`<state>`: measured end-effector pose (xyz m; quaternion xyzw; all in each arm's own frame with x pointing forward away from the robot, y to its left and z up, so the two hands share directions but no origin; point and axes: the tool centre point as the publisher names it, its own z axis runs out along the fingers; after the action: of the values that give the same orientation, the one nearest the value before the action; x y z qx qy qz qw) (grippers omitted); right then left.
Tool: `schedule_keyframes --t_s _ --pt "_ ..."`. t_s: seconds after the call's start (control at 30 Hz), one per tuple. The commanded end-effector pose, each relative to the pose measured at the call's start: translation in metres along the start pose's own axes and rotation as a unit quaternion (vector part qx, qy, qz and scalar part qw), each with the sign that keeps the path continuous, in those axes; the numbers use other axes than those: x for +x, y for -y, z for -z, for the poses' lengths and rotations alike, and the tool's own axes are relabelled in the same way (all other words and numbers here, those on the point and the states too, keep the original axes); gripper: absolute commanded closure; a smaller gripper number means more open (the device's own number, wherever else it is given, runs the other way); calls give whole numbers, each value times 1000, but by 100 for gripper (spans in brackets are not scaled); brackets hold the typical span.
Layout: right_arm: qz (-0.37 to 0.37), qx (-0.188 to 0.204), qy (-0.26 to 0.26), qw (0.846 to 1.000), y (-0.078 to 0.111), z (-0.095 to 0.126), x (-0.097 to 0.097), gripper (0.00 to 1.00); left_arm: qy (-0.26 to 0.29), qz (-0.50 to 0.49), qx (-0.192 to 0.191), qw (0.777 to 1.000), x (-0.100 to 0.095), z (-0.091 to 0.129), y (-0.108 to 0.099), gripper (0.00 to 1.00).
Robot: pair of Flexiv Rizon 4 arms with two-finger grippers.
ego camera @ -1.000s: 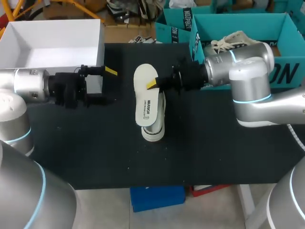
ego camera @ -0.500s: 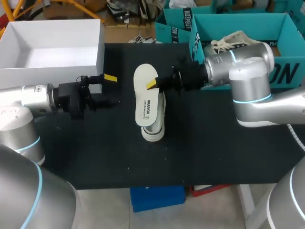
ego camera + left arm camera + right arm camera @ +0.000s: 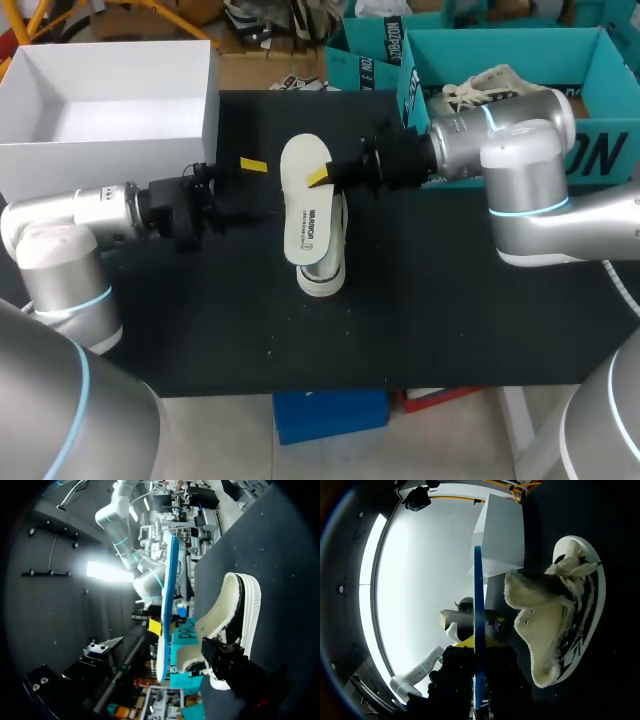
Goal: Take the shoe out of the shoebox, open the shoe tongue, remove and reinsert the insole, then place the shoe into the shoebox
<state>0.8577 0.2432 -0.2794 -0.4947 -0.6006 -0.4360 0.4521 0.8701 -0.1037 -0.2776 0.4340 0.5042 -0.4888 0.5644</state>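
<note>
A white insole [image 3: 305,195] hangs over the shoe [image 3: 323,272], and my right gripper [image 3: 320,178] is shut on its edge. The cream and black shoe lies on the black table under it. In the right wrist view the insole [image 3: 478,605] stands edge-on between the fingers, with the shoe [image 3: 565,615] beside it. My left gripper [image 3: 250,188] is open, just left of the insole and apart from it. From the left wrist the insole [image 3: 167,595] and the shoe [image 3: 235,615] lie straight ahead. The teal shoebox [image 3: 600,150] stands at the back right.
A second shoe [image 3: 488,84] lies in the teal shoebox. An open white box [image 3: 205,95] stands at the back left, close behind my left arm. The black table [image 3: 450,320] stretches bare toward its front edge.
My left gripper has moved right, toward the insole and the shoe, still open. The right arm and the insole have kept still.
</note>
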Motion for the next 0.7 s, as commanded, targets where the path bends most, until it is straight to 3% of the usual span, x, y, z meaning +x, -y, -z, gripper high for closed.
schedule_keyframes --t_s 0.03,0.17,0.23,0.3,0.4,0.5,0.53,0.7 --pt "0 -1 1 1000 0 -1 0 100 -3 1 -1 1000 3 -12 1 7" --pt "0 -1 1 1000 0 -1 0 100 -2 7 1 1000 2 -18 4 14" --pt "0 -1 1 1000 0 -1 0 100 -1 7 2 1000 2 -21 5 25" --pt "0 -1 1 1000 0 -1 0 100 -1 7 4 1000 2 -22 6 27" --pt "0 -1 1 1000 0 -1 0 100 0 7 7 1000 1 -26 8 39" --pt "0 -1 1 1000 0 -1 0 100 0 6 8 1000 1 -29 8 43" --pt "0 -1 1 1000 0 -1 0 100 0 7 11 1000 0 -31 8 50" --pt "0 -1 1 1000 0 -1 0 100 2 8 16 1000 1 -34 12 51"
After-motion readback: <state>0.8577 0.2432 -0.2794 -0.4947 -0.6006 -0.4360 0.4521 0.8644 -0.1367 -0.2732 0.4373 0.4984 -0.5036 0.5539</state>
